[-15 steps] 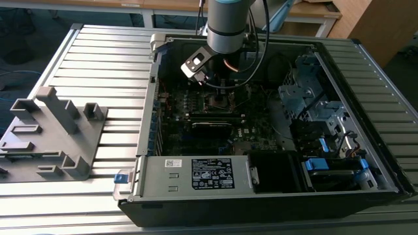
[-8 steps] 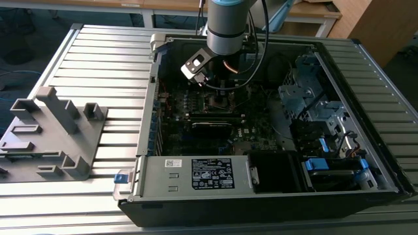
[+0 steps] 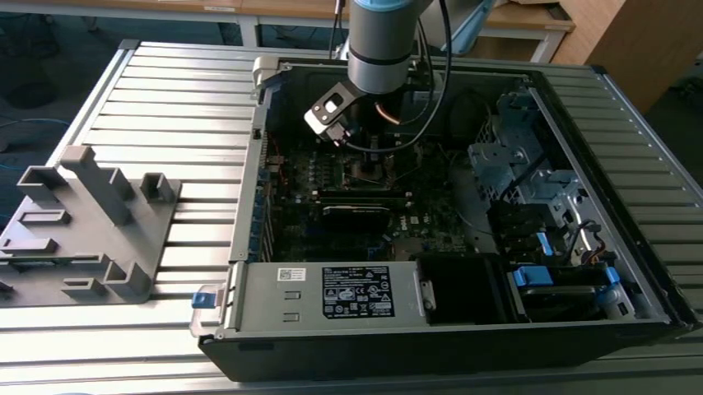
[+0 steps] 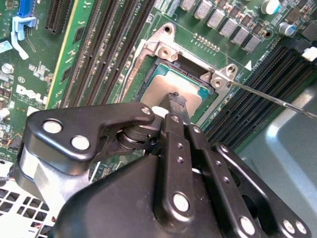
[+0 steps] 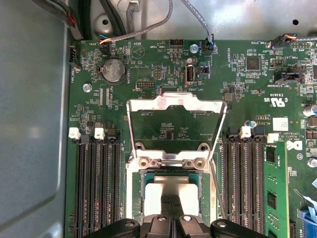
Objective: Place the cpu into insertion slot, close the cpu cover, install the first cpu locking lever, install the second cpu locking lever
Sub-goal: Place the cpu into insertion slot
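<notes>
Exterior view first. Upper middle of the frame: the arm [image 3: 379, 49] reaching down into the open computer case [image 3: 244, 247], with the gripper [image 3: 368, 158] low over the upper part of the motherboard [image 3: 351, 216]. Toward the exterior view's left, well apart from the case, a grey fixture [image 3: 94, 222] on the slatted table [image 3: 165, 99].

Second wrist view next. Looking down along the black fingers [image 4: 174, 134]: the gripper [image 4: 177, 101] directly over the cpu [image 4: 159, 90], its tip at or just off the dull silver face — hard to say whether touching. The cpu lying flat inside the insertion slot [image 4: 174, 63], square with the rim. From one socket corner, a thin locking lever [image 4: 277, 101] sticking out over the memory slots, unlatched.

First wrist view last. Fingers [image 5: 161, 222] drawn together with only a slit between them, gripping nothing that can be seen. Between and beyond them the cpu [image 5: 158, 192], seated in the insertion slot [image 5: 140, 194]. Past the hinge, the cpu cover [image 5: 176, 101] swung up and back, bare green board plain through its window. Just beside the socket, the other thin locking lever [image 5: 216, 192], free.

By the look of it: first step done or all but done — chip in place. Cover not yet closed. Both lever steps undone, judging by the raised cover.
</notes>
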### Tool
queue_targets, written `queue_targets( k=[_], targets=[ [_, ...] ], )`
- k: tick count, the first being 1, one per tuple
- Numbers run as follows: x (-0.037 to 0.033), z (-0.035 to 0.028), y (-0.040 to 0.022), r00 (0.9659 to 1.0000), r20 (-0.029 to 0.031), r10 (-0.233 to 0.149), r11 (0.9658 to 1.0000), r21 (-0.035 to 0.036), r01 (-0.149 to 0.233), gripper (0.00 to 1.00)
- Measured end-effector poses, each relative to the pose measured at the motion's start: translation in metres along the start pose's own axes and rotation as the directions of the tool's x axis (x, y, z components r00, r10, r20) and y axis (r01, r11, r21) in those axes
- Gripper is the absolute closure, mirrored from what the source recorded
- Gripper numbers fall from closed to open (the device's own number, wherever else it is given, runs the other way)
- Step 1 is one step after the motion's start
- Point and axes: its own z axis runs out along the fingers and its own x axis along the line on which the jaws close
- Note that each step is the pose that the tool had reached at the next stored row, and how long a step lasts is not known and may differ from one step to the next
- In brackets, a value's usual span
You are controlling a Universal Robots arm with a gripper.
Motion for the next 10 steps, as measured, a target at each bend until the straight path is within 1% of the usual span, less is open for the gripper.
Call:
queue_targets(
  k=[10],
  targets=[
    [-0.0002,0.0019,-0.0002,1.0,0.0008,0.0,1.0,0.0004,0.0,0.89]
  ],
)
